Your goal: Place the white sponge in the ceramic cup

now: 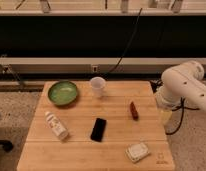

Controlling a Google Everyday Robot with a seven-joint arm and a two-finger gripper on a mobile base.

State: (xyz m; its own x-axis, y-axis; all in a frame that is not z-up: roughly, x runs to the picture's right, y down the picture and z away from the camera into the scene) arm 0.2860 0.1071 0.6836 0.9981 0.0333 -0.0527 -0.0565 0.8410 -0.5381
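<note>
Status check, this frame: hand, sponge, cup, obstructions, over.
Hand beside table right edge. White sponge front right, apart from hand. Ceramic cup upright at back. Black phone near the path.

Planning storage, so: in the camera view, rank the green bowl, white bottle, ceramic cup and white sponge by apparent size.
1. green bowl
2. white bottle
3. white sponge and ceramic cup look alike; the sponge is nearer, so unranked.
The gripper is beside the right edge of the table.
</note>
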